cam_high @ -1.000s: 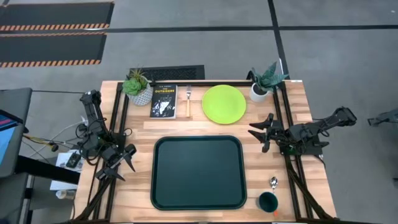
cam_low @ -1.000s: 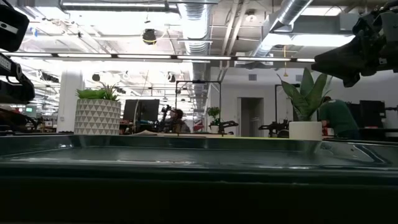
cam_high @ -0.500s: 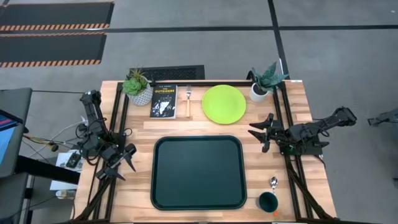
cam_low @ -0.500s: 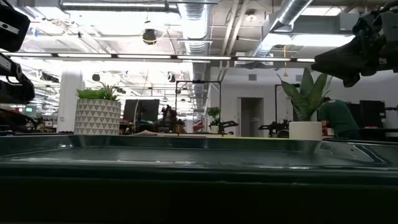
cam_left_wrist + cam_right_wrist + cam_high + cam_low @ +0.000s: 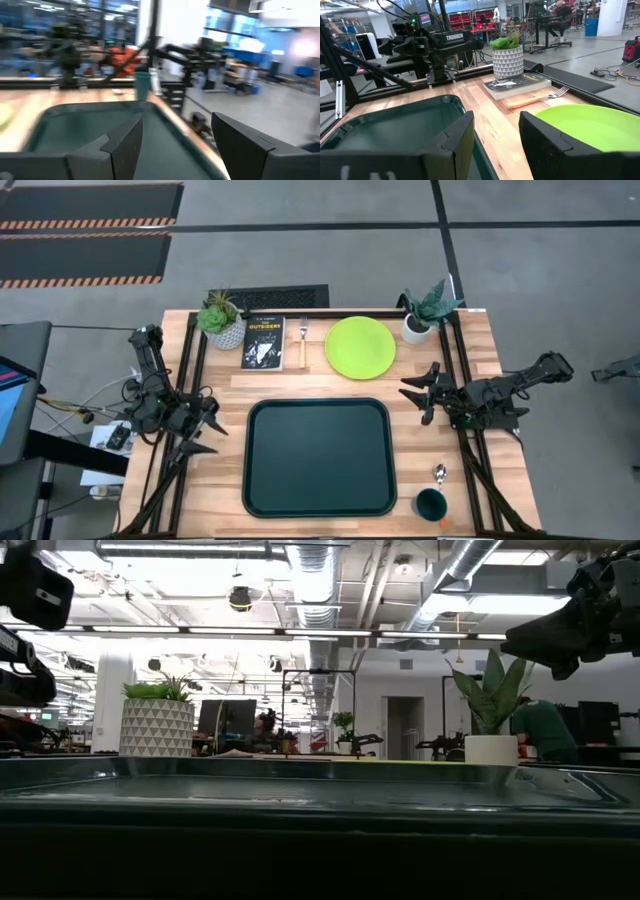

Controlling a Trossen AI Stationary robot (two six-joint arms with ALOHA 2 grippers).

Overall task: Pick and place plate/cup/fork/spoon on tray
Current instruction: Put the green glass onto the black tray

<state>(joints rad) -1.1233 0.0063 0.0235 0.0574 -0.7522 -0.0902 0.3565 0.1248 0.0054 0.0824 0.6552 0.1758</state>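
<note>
From above, the tray (image 5: 318, 457) lies mid-table (image 5: 500, 360), the plate (image 5: 360, 346) and fork (image 5: 303, 343) near the far edge, and the cup (image 5: 431, 503) and spoon (image 5: 439, 474) at the near right corner. The left end effector (image 5: 203, 425) hovers spread at the left edge. The right end effector (image 5: 418, 394) hovers spread near the right edge. In the right wrist view, a book (image 5: 517, 84) and a plant pot (image 5: 508, 61) sit beside the fork.

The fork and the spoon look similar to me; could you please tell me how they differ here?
The fork lies at the table's far edge between the book and the plate; the spoon lies near the front right corner by the cup. The fork's handle is yellow-orange; the spoon's is mostly hidden. Both are off the tray.
</note>
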